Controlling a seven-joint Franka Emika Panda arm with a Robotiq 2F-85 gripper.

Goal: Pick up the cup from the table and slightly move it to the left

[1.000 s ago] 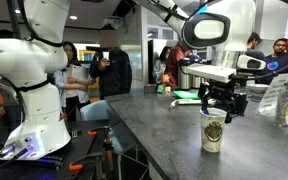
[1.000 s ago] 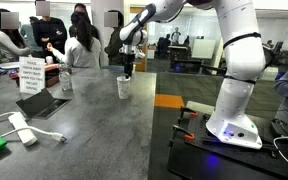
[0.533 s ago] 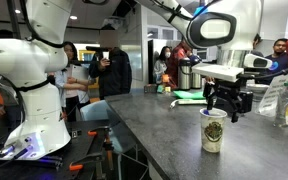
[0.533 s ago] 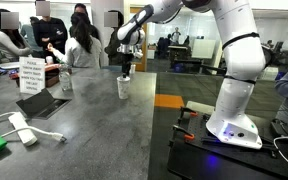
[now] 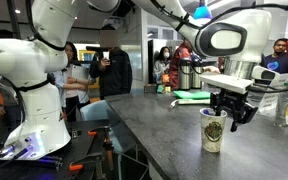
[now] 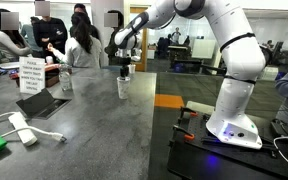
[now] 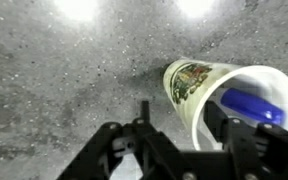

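Wrist view: pincer [image 7: 179, 152] partly open, astride cup [image 7: 196, 88] wall, gripping nothing.

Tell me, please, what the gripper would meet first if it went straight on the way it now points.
Probably the cup: the open gripper straddles its wall, one finger seemingly inside it, though depth is unclear.
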